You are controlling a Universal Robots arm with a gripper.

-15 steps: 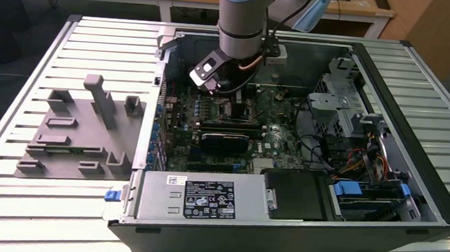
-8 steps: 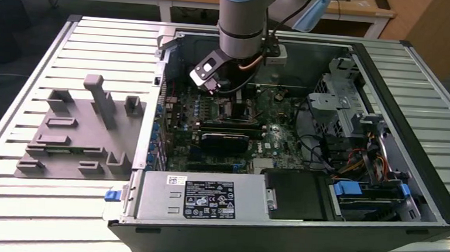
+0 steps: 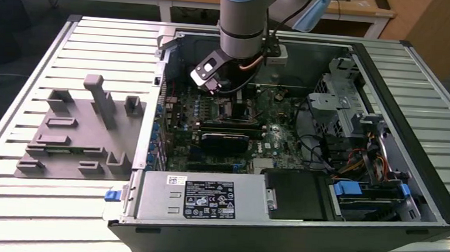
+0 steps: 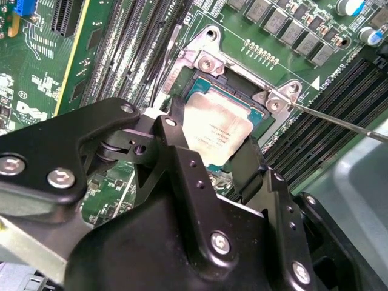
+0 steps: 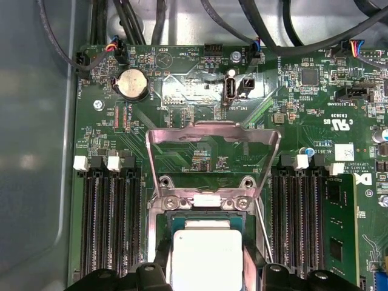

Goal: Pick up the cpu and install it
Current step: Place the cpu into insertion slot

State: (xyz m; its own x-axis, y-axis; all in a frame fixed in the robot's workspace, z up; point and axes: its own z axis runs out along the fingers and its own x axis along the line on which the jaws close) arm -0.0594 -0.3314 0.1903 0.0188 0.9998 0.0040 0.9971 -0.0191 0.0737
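Gripper (image 4: 213,138) is closed onto the cpu (image 4: 217,124), fingers (image 4: 248,167) on two opposite edges. The cpu lies flat directly under the wrist, inside the socket (image 4: 201,60) frame and squared to its edges. The load plate (image 5: 212,131) stands open.

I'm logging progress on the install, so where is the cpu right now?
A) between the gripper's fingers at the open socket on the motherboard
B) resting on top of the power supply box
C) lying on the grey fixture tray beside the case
A: in the second wrist view the cpu sits between the fingers of the gripper at the socket, and in the first wrist view the metal bracket is swung open.
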